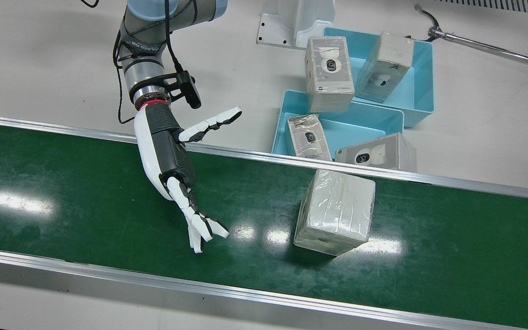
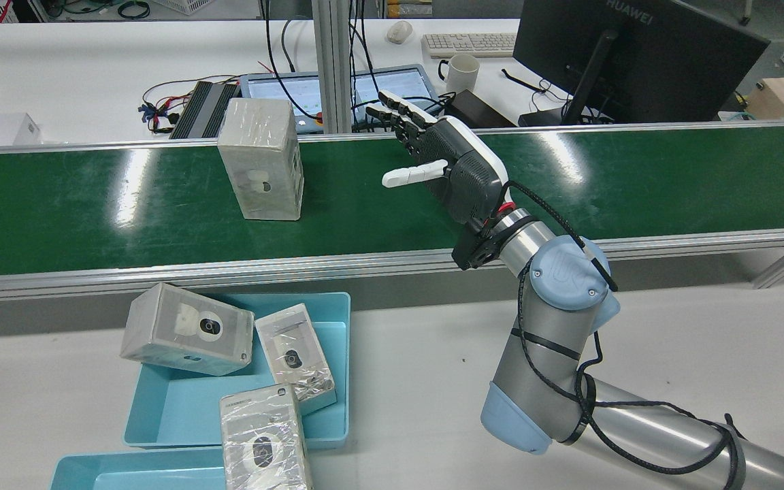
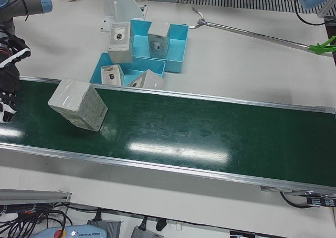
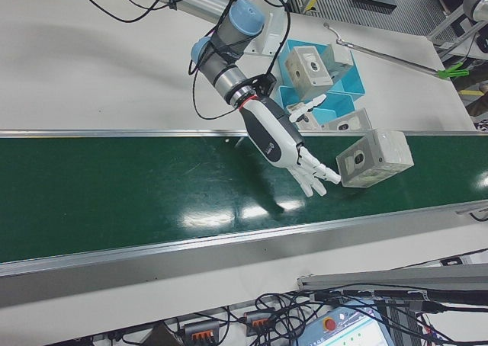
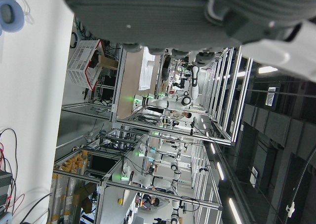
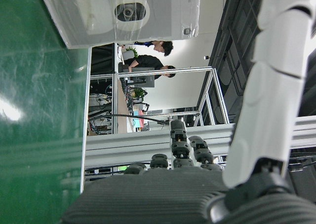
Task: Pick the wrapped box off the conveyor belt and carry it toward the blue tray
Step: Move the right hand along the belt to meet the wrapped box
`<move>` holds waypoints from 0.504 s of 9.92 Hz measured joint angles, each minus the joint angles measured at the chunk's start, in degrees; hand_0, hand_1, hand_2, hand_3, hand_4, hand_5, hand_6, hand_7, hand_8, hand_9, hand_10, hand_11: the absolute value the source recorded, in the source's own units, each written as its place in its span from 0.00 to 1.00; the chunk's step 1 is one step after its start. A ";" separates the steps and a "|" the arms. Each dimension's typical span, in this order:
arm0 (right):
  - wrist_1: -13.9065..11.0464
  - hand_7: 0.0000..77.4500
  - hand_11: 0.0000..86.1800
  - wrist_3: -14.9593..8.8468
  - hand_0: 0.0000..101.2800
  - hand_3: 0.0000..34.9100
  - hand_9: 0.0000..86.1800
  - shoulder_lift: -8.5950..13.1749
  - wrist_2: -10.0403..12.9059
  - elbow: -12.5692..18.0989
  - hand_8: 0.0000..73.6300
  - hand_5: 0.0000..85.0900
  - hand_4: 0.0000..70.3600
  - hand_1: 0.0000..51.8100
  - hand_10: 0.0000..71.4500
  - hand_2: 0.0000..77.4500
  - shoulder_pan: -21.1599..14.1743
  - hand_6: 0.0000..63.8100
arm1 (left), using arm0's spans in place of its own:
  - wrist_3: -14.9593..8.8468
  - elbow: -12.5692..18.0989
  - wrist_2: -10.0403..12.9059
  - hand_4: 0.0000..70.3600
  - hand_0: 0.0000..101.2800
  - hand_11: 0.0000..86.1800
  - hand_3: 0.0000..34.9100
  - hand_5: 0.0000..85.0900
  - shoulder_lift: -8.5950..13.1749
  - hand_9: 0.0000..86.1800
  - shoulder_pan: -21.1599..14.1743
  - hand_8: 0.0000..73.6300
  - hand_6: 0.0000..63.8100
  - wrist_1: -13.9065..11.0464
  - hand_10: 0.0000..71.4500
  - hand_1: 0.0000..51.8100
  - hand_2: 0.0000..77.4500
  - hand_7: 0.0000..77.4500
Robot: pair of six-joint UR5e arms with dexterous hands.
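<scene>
White worktop (image 1: 39,59) crossed by a green conveyor belt (image 1: 85,206). Nothing is done yet: the wrapped box (image 1: 335,211) stands on the belt, near the blue tray (image 1: 337,126). The right robot hand (image 1: 172,156), fingers spread, hovers beside it, empty.
</scene>
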 joint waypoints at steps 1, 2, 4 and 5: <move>0.06 0.18 0.01 -0.02 0.44 0.00 0.03 0.09 -0.03 -0.17 0.04 0.08 0.09 0.17 0.00 0.08 -0.25 0.09 | 0.00 0.00 0.00 0.00 0.00 0.01 0.00 0.01 0.00 0.01 0.00 0.01 0.01 0.00 0.00 0.00 0.01 0.01; 0.09 0.16 0.01 -0.18 0.45 0.00 0.03 0.27 -0.05 -0.27 0.04 0.08 0.08 0.21 0.00 0.07 -0.47 0.07 | 0.00 0.00 0.00 0.00 0.00 0.01 0.00 0.01 0.00 0.01 0.00 0.01 0.01 0.00 0.00 0.00 0.01 0.01; 0.11 0.16 0.01 -1.20 0.45 0.00 0.03 1.51 0.13 -2.11 0.04 0.08 0.08 0.21 0.00 0.08 -0.77 0.08 | 0.00 0.00 0.00 0.00 0.00 0.01 0.00 0.01 0.00 0.01 0.00 0.01 0.01 0.00 0.01 0.00 0.01 0.01; 0.11 0.15 0.01 -1.48 0.45 0.00 0.03 2.68 0.15 -3.78 0.03 0.08 0.08 0.21 0.00 0.06 -0.80 0.06 | 0.00 0.00 0.00 0.00 0.00 0.01 0.00 0.01 0.00 0.01 0.00 0.01 0.01 0.00 0.00 0.00 0.01 0.01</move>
